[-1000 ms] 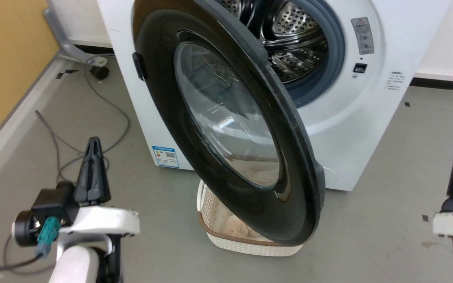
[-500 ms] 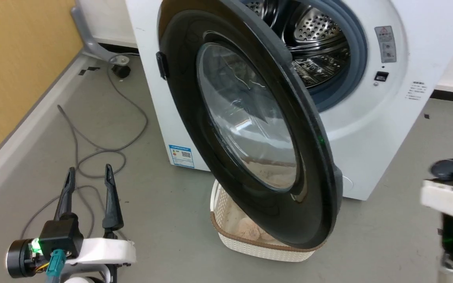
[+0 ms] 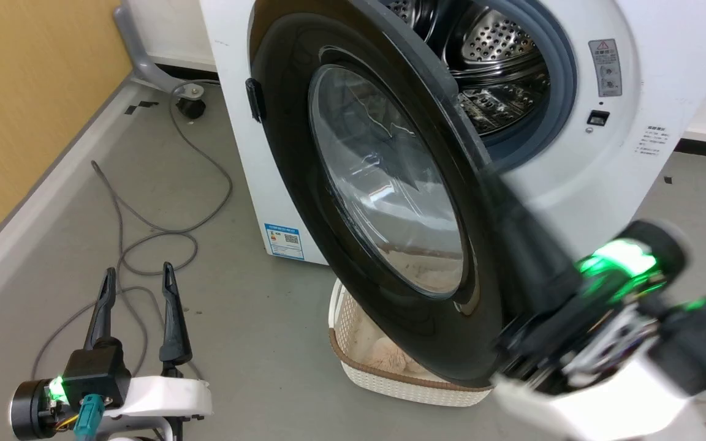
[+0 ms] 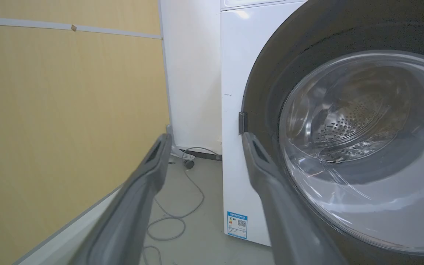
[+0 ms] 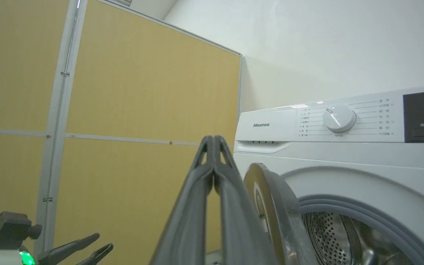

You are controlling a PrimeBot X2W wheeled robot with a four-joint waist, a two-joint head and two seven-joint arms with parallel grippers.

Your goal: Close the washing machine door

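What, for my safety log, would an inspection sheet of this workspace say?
Surface: grey floor.
Job's things: door open, swung out from washer; drum exposed.
Clutter: basket on floor under door, pale contents.
End effectors: left end effector open, low, apart from door; right end effector shut, by door's free edge, contact unclear.
Cables: cable looped on floor left of washer.
Surroundings: yellow wall at left; white wall behind.

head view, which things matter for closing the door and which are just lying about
For the job: door, washing machine, right gripper.
Just lying about: basket, cable.
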